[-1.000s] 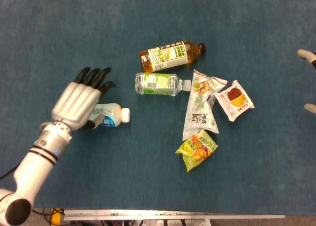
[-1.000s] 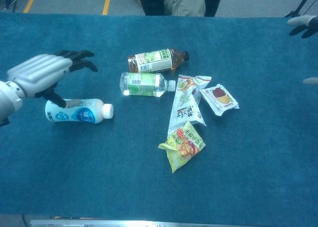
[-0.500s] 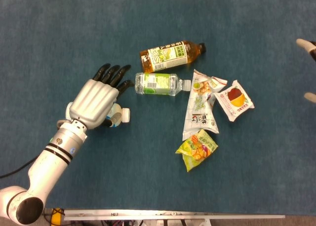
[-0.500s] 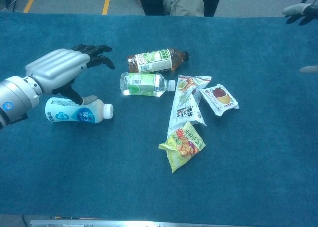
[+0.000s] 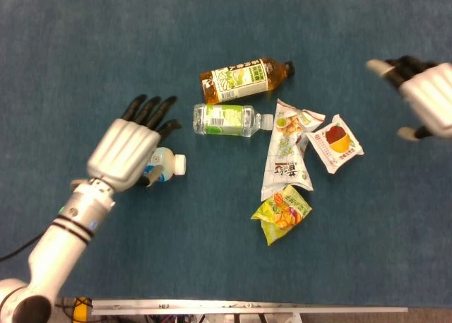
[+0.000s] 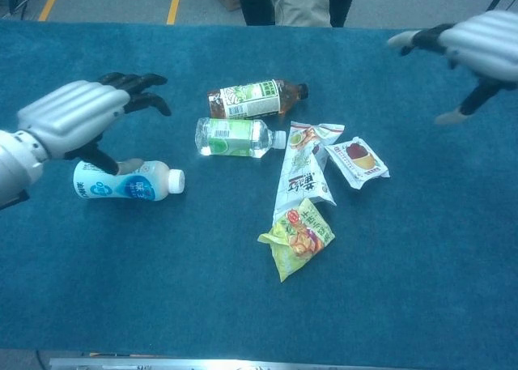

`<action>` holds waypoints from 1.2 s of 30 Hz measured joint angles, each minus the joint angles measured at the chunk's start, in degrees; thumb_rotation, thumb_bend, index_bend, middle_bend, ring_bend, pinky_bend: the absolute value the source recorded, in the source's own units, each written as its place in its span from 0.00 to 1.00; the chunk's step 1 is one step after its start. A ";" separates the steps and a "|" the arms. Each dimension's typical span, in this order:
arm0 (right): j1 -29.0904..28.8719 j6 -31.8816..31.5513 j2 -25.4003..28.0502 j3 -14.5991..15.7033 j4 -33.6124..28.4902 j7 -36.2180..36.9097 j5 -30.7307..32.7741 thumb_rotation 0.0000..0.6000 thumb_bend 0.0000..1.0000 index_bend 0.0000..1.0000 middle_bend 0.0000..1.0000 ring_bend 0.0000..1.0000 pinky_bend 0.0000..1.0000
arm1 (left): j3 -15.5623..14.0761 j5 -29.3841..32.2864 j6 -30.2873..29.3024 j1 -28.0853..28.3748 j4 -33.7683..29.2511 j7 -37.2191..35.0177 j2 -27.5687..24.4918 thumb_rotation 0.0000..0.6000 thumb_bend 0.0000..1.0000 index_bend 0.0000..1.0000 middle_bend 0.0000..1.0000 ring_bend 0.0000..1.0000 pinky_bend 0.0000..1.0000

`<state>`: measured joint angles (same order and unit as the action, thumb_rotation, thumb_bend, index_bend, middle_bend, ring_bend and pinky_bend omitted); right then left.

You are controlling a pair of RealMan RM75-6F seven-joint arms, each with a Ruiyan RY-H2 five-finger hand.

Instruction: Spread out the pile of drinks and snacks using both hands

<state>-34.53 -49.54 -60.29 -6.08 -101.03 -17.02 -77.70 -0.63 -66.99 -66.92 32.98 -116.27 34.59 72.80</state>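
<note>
Hovering spread and empty, the left hand (image 6: 77,119) could roll the white milk bottle (image 6: 125,181) toward 6 o'clock.

Silver-backed left robot hand (image 5: 127,151) with black fingers, white forearm with dark rings, matching right robot hand (image 5: 429,100)

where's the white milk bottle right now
In the chest view, the white milk bottle lies on its side at the left, under the left hand, apart from the clear bottle.
</note>
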 measured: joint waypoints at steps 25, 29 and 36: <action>-11.22 7.44 -13.57 5.66 -7.65 -26.40 6.17 0.88 0.00 0.04 0.19 0.09 0.21 | -6.04 -12.13 -7.09 -11.56 -1.50 -11.38 -10.89 1.00 0.28 0.21 0.00 0.00 0.00; -12.35 7.72 -15.27 6.79 -6.39 -28.75 8.89 0.88 0.00 0.04 0.19 0.09 0.21 | -5.86 -12.28 -6.43 -11.94 -1.19 -11.93 -10.98 1.00 0.28 0.21 0.00 0.00 0.00; -13.25 6.75 -16.66 9.17 -3.66 -30.79 12.36 0.88 0.00 0.04 0.19 0.09 0.21 | -5.33 -12.57 -5.42 -12.48 -0.72 -12.60 -10.90 1.00 0.28 0.21 0.00 0.00 0.00</action>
<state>-47.79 -42.78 -76.96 3.10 -104.69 -47.81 -65.34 -5.96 -79.56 -72.34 20.50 -116.99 21.99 61.90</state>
